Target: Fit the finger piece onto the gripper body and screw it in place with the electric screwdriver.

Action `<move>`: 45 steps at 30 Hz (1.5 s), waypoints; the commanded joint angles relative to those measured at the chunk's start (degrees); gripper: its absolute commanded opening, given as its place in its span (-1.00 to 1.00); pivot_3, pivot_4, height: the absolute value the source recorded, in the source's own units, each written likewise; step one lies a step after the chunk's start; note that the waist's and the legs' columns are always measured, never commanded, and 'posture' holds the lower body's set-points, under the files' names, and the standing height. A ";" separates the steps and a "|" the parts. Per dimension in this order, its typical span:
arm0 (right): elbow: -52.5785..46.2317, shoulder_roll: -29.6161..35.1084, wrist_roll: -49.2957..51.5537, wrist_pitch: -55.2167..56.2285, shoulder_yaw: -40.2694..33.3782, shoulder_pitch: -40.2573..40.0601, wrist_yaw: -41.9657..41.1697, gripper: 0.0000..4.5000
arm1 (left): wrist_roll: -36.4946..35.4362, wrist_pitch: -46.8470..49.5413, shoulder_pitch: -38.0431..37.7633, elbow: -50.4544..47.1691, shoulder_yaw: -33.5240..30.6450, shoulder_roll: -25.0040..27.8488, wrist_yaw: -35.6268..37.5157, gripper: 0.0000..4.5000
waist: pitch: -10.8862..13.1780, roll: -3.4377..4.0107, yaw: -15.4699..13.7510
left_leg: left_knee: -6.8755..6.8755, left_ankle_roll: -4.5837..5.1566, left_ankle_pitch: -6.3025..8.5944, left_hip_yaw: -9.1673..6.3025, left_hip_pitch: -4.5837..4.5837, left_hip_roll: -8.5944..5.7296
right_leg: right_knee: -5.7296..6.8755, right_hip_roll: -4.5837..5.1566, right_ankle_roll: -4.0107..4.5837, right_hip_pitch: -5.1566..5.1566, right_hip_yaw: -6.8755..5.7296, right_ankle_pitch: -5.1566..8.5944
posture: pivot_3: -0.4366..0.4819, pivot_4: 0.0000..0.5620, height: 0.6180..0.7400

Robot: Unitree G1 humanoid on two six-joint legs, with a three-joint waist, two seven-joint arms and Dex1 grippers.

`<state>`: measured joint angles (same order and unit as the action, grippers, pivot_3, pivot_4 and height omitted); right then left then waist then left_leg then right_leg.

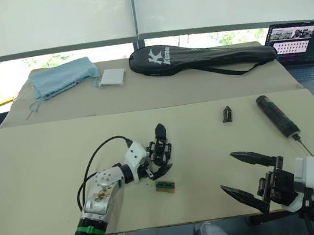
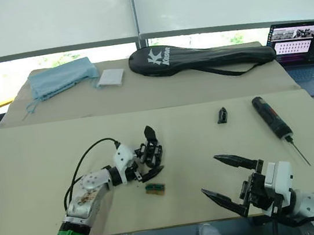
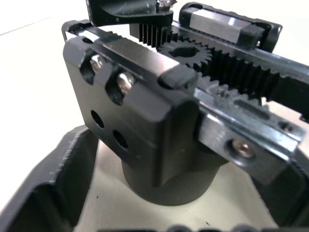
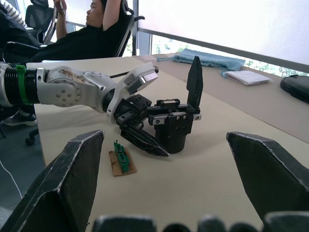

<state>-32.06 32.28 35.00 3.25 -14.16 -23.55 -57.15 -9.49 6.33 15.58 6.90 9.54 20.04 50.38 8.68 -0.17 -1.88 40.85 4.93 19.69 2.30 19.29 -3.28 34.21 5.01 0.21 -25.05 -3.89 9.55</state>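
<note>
Left claw [image 1: 159, 165] is letting go of the gripper body [image 1: 160, 147]; right claw [image 1: 248, 177], wide open and empty, should reach toward the table's far edge for the finger piece [image 1: 227, 113]

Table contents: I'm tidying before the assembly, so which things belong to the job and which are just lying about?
For the job:
black block-shaped gripper body
small black tapered finger piece
black pen-shaped electric screwdriver

Lying about:
black racket bag
blue cloth
open laptop
small green circuit board

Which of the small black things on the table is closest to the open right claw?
The screwdriver, lying just beyond the right gripper, whose jaws are wide open. The finger piece is farther, and the gripper body sits at the left gripper.
</note>
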 commanded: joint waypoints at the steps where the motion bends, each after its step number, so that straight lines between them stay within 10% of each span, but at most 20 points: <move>1: -2.85 1.26 4.14 -2.93 -2.87 -1.59 1.33 1.00 | -3.63 0.37 -2.67 -2.27 -4.11 4.28 3.20 0.99 | 0.00 0.00 0.25 | 0.00 0.00 0.00 0.00 0.00 0.00 | 0.00 0.00 0.00 -0.01 0.00 0.00 | -0.05 -0.47 1.00; 8: -1.69 -1.31 0.60 -2.50 -8.30 -7.25 7.04 1.00 | -12.39 -15.01 -5.31 7.57 -14.84 15.19 21.42 0.99 | 0.00 0.01 0.26 | -0.04 -0.02 0.01 0.00 0.04 0.02 | 0.01 0.01 0.04 -0.09 -0.01 0.00 | -0.05 -0.47 1.00; 19: -5.30 -0.24 -5.38 -18.10 -12.89 -10.29 22.82 1.00 | -26.15 2.83 1.30 -3.65 -22.16 20.04 21.24 0.99 | 0.03 0.01 -0.06 | -0.04 -0.50 0.27 0.00 0.02 -0.13 | -0.07 0.06 -0.09 -0.02 -0.04 -0.04 | -0.05 -0.47 1.00; 34: 17.21 12.92 4.46 -82.50 3.88 53.20 43.36 1.00 | -31.82 17.61 9.84 -14.02 -19.50 20.77 18.55 0.99 | 0.15 -0.04 1.16 | -0.09 -0.44 -0.28 -0.03 0.15 0.10 | -0.07 -0.27 0.31 -0.13 -0.04 -0.03 | -0.05 -0.47 1.00; 45: 63.00 1.32 -12.87 -75.56 12.25 84.74 47.26 1.00 | -32.30 18.71 7.76 -17.57 -19.45 19.43 16.47 0.99 | 0.17 0.00 1.96 | -0.03 -0.39 -0.32 -0.02 0.59 -0.01 | -0.10 -0.36 0.24 -0.43 -0.24 -0.08 | -0.05 -0.47 1.00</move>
<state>25.63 33.54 24.97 -76.25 -1.59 58.40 -10.36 -40.64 24.85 23.40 -8.54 -9.12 39.31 67.34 8.85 -0.18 0.09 40.80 4.54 19.37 2.29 19.89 -3.33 34.10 4.52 0.44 -25.48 -4.16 9.47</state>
